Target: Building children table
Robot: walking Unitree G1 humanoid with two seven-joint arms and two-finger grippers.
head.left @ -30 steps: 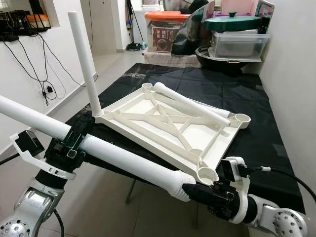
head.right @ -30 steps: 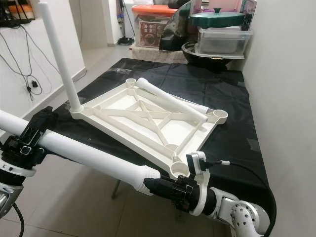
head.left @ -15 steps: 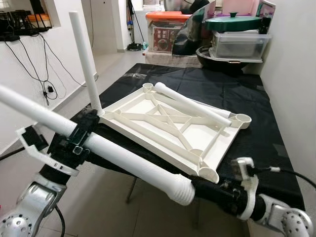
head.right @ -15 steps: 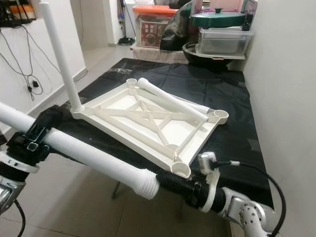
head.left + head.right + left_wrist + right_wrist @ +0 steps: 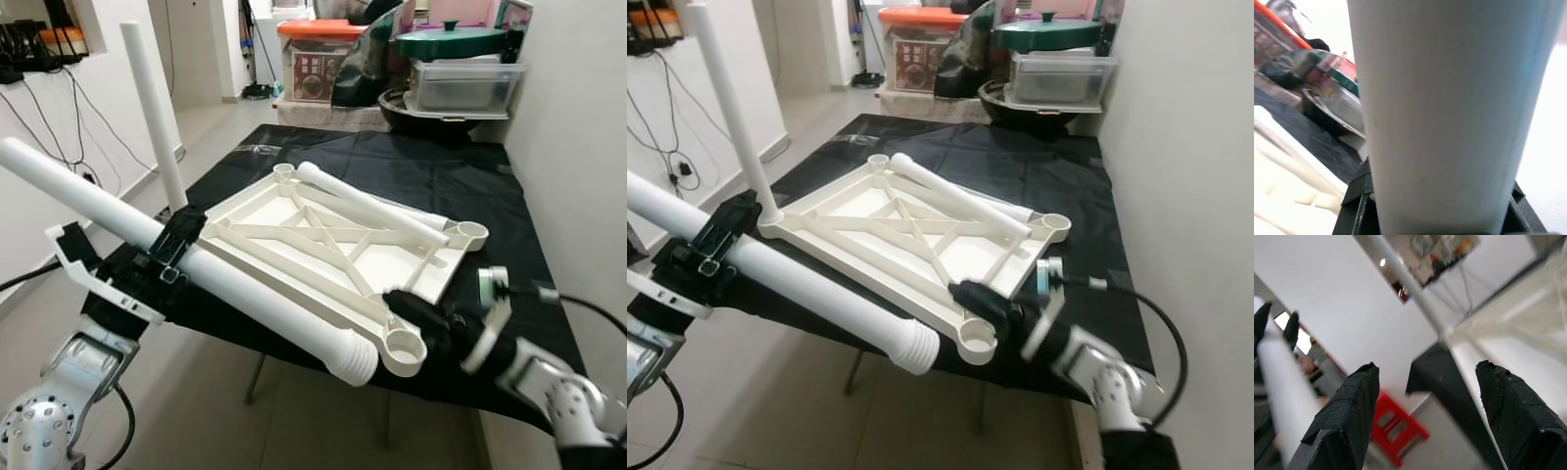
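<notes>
Left eye view showed your right gripper (image 5: 407, 306) had let go, fingers apart; left gripper (image 5: 168, 257) alone clamped the table leg (image 5: 245, 294), its end beside the corner socket (image 5: 404, 346).

You see a white table top (image 5: 333, 245) with white legs: one held leg (image 5: 196, 269), one upright leg (image 5: 152, 117), two loose legs (image 5: 372, 206). Black cloth (image 5: 470, 186) beneath. Black fingers on the left gripper (image 5: 171, 259) and right gripper (image 5: 407, 308). Silver arms. Behind: orange lid (image 5: 318, 29), green lid (image 5: 456, 41). Red stool (image 5: 1396, 431) on the floor.
</notes>
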